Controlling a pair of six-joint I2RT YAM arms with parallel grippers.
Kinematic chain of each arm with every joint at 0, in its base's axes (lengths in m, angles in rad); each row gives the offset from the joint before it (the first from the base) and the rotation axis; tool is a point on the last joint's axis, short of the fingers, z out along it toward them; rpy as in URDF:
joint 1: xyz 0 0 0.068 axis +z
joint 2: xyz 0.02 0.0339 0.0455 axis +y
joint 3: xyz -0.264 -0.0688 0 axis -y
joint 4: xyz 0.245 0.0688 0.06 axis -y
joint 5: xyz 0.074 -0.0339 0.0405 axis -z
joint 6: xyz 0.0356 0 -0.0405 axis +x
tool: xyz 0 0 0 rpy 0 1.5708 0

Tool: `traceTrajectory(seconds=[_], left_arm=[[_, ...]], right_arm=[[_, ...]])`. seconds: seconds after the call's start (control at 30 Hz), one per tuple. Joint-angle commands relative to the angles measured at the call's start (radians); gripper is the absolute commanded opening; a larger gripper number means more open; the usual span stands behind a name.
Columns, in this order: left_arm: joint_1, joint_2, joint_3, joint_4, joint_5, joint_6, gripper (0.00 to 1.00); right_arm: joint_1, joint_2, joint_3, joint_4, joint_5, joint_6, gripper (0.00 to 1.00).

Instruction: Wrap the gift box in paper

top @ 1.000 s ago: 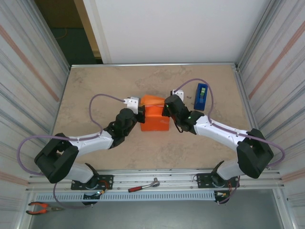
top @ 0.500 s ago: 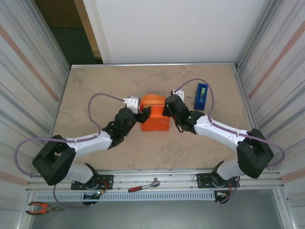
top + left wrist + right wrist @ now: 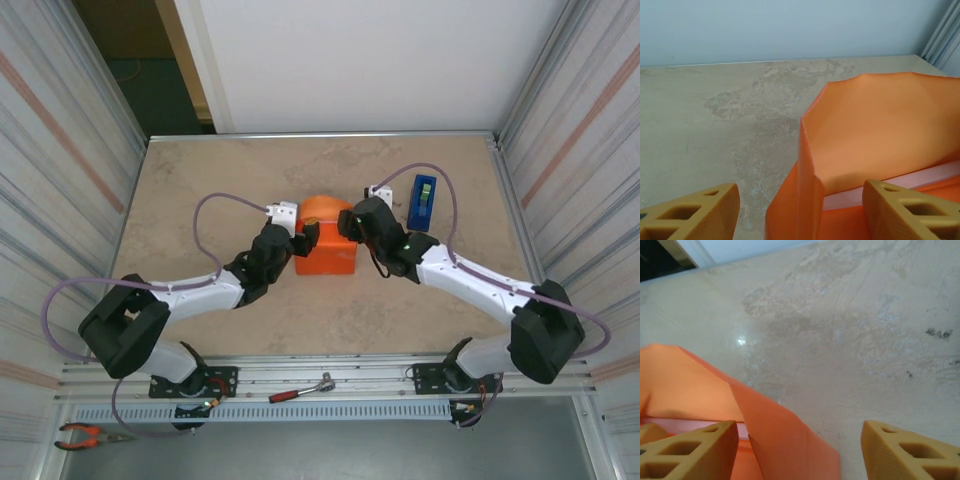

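The left end effector [image 3: 800, 200] and right end effector [image 3: 800, 437] stand wide, holding nothing. The paper [image 3: 875, 125] appears thin and springy; pinch its upright flap.

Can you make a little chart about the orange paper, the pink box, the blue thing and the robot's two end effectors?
paper: bright orange, folded up around the box, one flap standing at the far side
gift box: mostly covered; a pale pink strip peeks out under the flap
left end effector: open, at the paper's left side
right end effector: open, at the paper's right side
tape dispenser: blue, right of the paper, apart from it
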Motion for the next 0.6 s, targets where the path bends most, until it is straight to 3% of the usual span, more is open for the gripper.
traceTrajectory(seconds=[0.0,0.37,0.43,0.47,0.57], left_arm=[[-0.013,0.008,0.007,-0.043,-0.063,0.03,0.66],[-0.02,0.01,0.003,-0.052,-0.079,0.039,0.66],[-0.02,0.009,0.003,-0.053,-0.081,0.041,0.66],[-0.019,0.008,0.002,-0.055,-0.082,0.04,0.66],[-0.022,0.008,0.004,-0.056,-0.086,0.041,0.66]], right_arm=[[-0.023,-0.038,0.04,-0.041,-0.013,-0.007,0.69],[-0.041,0.088,0.164,-0.123,-0.034,-0.055,0.71],[-0.043,0.112,0.185,-0.138,-0.037,-0.062,0.63],[-0.045,0.12,0.193,-0.141,-0.038,-0.067,0.54],[-0.051,0.128,0.203,-0.144,-0.047,-0.071,0.15]])
